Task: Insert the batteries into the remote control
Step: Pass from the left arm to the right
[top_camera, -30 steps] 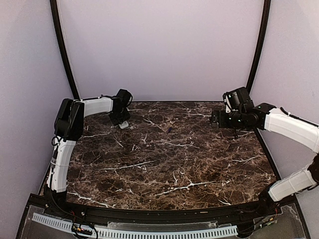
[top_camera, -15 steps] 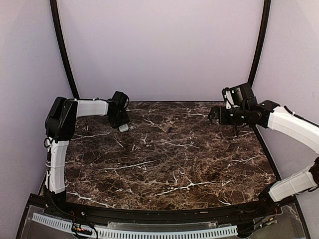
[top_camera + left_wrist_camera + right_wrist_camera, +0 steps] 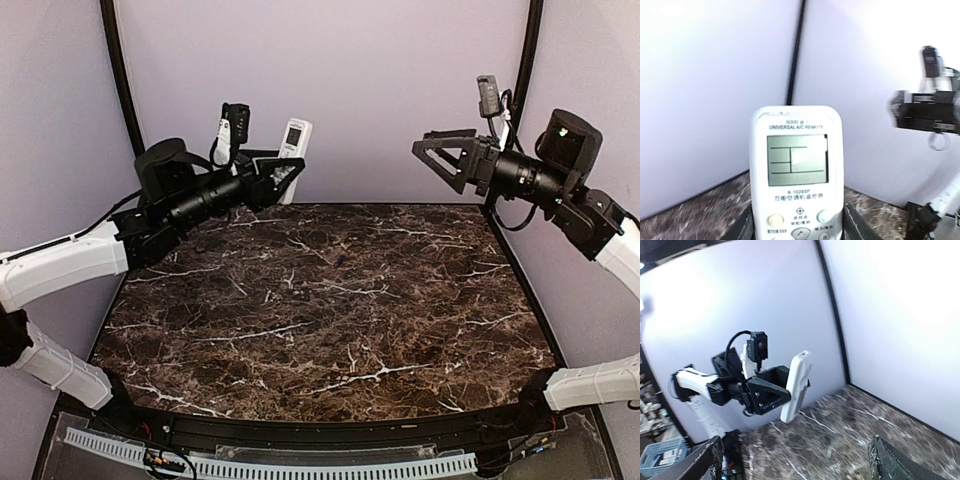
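Both arms have swung up off the bench (image 3: 330, 300). My left tool (image 3: 284, 175) pinches the remote (image 3: 293, 138) upright at 11 o'clock, and my right tool (image 3: 432, 158) hangs spread at 2 o'clock.

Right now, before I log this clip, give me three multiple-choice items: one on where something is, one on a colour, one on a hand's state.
1. Where is the remote control?
A) set down flat
B) held aloft in the left hand
C) out of view

2. What colour is its casing?
A) black
B) white
C) red

3. How is the right hand?
A) open and empty
B) shut on nothing
C) shut on the remote control

Answers:
1 B, its lower end is clamped there, with the screen end pointing up.
2 B, the shell shows white in all three views.
3 A, its own wrist view shows it spread wide with nothing between.
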`<state>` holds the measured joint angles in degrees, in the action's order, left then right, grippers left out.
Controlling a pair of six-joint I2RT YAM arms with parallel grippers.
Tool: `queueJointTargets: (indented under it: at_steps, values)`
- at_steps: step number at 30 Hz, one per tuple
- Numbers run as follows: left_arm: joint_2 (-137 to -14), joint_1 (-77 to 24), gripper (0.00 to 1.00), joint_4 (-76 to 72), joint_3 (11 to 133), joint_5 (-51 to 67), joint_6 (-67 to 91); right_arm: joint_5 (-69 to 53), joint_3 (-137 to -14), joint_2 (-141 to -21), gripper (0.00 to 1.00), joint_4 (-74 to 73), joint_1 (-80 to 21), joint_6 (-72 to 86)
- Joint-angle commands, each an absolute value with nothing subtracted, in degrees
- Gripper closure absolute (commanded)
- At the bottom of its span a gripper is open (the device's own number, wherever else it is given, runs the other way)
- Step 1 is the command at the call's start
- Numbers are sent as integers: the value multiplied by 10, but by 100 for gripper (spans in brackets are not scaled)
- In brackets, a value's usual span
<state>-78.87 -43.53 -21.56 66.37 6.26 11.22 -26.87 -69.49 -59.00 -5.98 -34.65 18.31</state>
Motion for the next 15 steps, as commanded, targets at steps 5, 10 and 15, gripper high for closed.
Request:
queueJointTargets:
  at_steps: [5, 10, 15]
  values:
    - [-686, -521, 100, -332, 608, 307, 4, -430, -817, -708, 4, 38, -466, 122]
    - [-678, -541, 100, -337, 607, 342, 5, -456, -851, -761, 2, 57, -519, 89]
    - [-679, -554, 100, -342, 608, 355, 8, -466, -872, -785, 4, 60, -543, 74]
